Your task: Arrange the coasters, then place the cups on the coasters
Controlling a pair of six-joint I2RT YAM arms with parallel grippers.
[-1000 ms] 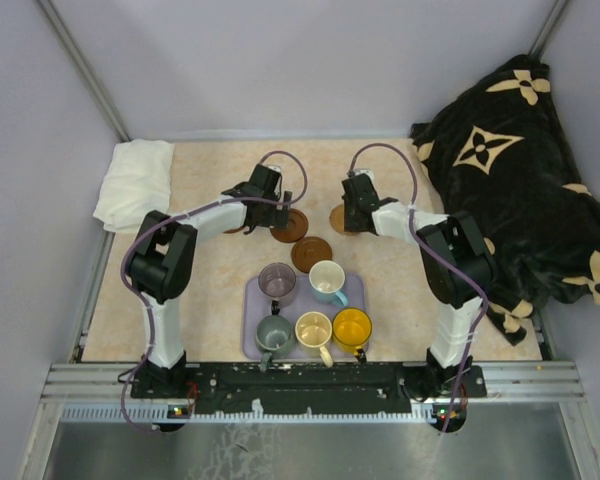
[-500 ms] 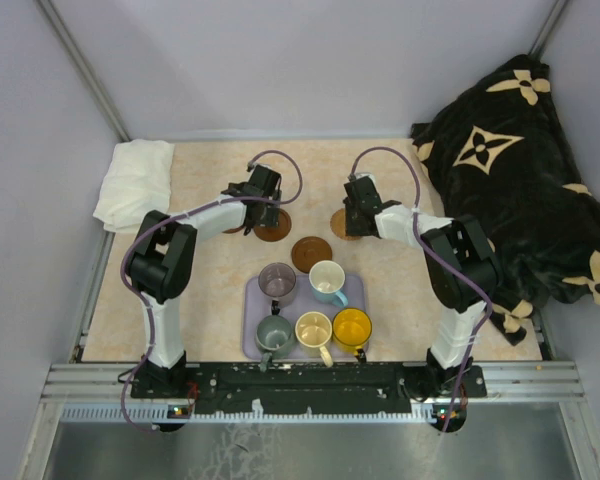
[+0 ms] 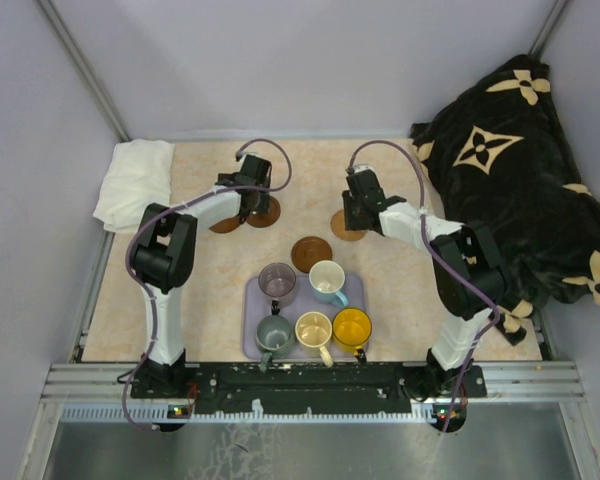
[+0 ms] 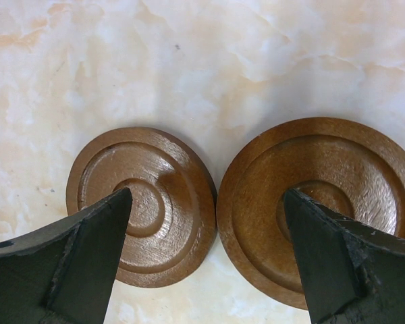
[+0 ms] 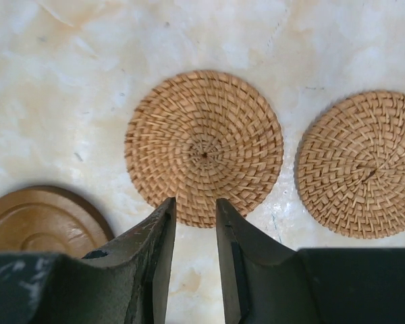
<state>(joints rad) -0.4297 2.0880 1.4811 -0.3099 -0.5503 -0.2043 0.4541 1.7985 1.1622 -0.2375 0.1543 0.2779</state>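
Note:
My left gripper (image 4: 206, 202) stands wide open over two dark wooden coasters (image 4: 142, 206) (image 4: 320, 209) lying side by side with a thin gap; in the top view they are at the back left (image 3: 225, 223) (image 3: 264, 212). A third wooden coaster (image 3: 311, 253) lies mid-table. My right gripper (image 5: 194, 209) is only narrowly open, with bare table between its fingers, just short of a woven tan coaster (image 5: 204, 147); a second woven one (image 5: 361, 163) lies to its right. Several cups stand on the lavender tray (image 3: 357, 291): purple-grey (image 3: 277, 281), light blue (image 3: 327, 280), grey-green (image 3: 274, 332), cream (image 3: 313, 329), orange-yellow (image 3: 351, 327).
A folded white cloth (image 3: 135, 180) lies at the back left corner. A black blanket with tan flowers (image 3: 510, 190) is heaped along the right side. The metal rail (image 3: 310, 380) with both arm bases runs along the near edge.
The left arm has swung left, and the dark coaster under it has moved left to lie beside the other one. The right gripper's jaws have parted slightly.

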